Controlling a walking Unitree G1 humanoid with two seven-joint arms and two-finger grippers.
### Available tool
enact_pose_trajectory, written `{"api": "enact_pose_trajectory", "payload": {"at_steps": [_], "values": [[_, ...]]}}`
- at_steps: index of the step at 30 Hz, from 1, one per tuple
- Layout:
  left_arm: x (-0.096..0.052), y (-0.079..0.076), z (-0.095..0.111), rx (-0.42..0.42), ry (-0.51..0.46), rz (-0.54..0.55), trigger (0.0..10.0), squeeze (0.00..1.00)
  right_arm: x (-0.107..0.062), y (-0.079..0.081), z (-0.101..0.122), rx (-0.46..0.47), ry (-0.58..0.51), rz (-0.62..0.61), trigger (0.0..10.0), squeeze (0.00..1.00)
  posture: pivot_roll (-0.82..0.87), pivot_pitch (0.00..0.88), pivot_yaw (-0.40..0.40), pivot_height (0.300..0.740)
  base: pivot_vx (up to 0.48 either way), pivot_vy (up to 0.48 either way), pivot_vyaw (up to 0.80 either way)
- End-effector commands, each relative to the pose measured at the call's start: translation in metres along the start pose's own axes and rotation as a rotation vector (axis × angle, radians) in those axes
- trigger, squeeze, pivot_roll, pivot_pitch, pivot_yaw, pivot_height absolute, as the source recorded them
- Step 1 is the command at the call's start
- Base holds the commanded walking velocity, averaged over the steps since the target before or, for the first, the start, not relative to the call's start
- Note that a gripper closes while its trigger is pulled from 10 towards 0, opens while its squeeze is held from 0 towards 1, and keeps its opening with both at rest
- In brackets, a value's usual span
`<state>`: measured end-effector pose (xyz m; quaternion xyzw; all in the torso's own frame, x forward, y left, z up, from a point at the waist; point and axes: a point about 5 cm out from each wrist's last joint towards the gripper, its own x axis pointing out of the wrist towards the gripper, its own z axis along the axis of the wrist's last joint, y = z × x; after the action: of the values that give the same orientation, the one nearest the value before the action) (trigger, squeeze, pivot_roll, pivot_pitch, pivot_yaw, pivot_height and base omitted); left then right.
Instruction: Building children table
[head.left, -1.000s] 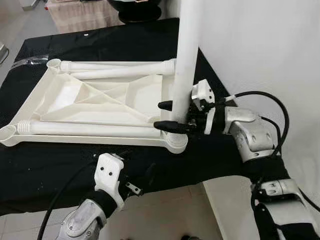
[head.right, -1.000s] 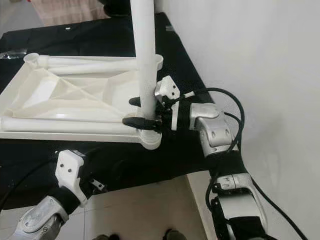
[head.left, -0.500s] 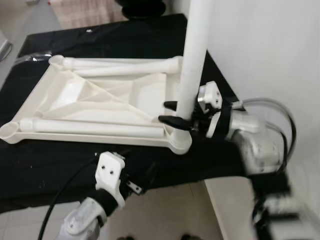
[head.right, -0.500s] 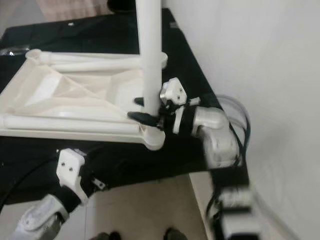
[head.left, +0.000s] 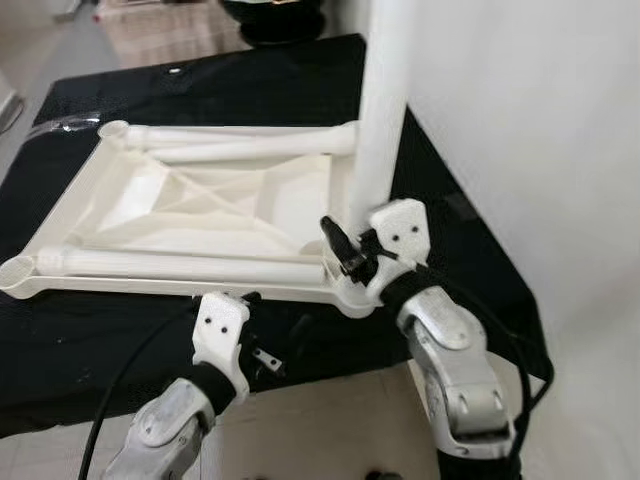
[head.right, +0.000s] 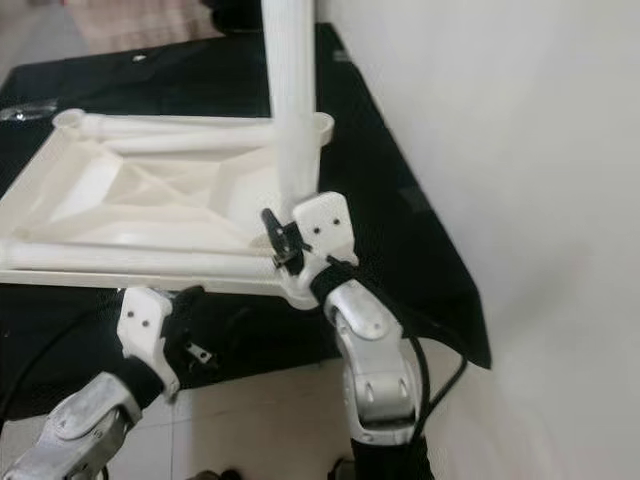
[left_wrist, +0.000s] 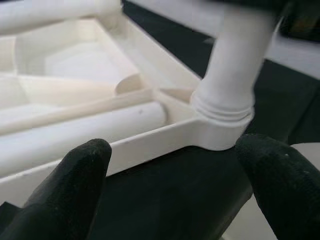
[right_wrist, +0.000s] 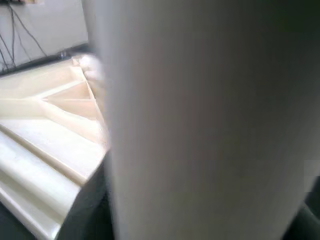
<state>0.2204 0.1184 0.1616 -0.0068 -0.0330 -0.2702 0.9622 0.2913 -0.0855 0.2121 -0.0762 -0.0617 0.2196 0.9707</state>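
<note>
A white plastic table top (head.left: 190, 205) lies upside down on a black cloth (head.left: 90, 330) in the middle left of the head views, its ribbed underside facing up. One white leg (head.left: 375, 110) stands upright in the socket at the corner of the top nearest the lower middle of the frame, and rises out past the upper edge. Three more legs lie flat on the upturned top: one (head.left: 180, 265) along its near edge, the other (head.left: 240, 140) two along its far edge.

The right gripper (head.left: 350, 255) is at the foot of the upright leg, just above the corner socket, pressed close against it. One black finger (head.left: 335, 238) shows on the side of the leg facing the top; whether the fingers clamp the leg or only lie against it cannot be told. In the right wrist view the leg (right_wrist: 200, 120) is a white blur right up against the camera.

The left gripper (left_wrist: 175, 170) sits low in the frame, just below the near edge of the top, with its fingers (left_wrist: 75, 175) spread wide and holding nothing. In its wrist view they point at the corner socket (left_wrist: 220, 132) and the foot of the leg.

A white wall (head.left: 530, 130) takes up the right side, and pale floor tiles (head.left: 330, 420) show below the cloth.
</note>
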Motion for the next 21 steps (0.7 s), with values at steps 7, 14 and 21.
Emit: {"api": "enact_pose_trajectory", "payload": {"at_steps": [7, 14, 21], "values": [[-0.003, 0.000, -0.008, -0.011, 0.028, 0.029, 10.0, 0.00, 0.010, -0.006, 0.007, 0.054, -0.039, 0.296, 10.0, 1.00, -0.02, 0.205, 0.001, 0.740, 0.000, 0.000, 0.00], [-0.006, -0.004, -0.006, -0.014, 0.029, 0.020, 10.0, 0.00, 0.022, -0.027, 0.021, -0.058, -0.090, 0.688, 10.0, 0.00, 0.01, 0.222, -0.003, 0.740, 0.000, 0.000, 0.00], [-0.013, -0.009, -0.005, -0.010, 0.036, 0.028, 10.0, 0.00, 0.041, -0.040, 0.026, 0.026, -0.083, 0.853, 8.1, 0.00, 0.05, 0.248, -0.009, 0.740, 0.000, 0.000, 0.00]]}}
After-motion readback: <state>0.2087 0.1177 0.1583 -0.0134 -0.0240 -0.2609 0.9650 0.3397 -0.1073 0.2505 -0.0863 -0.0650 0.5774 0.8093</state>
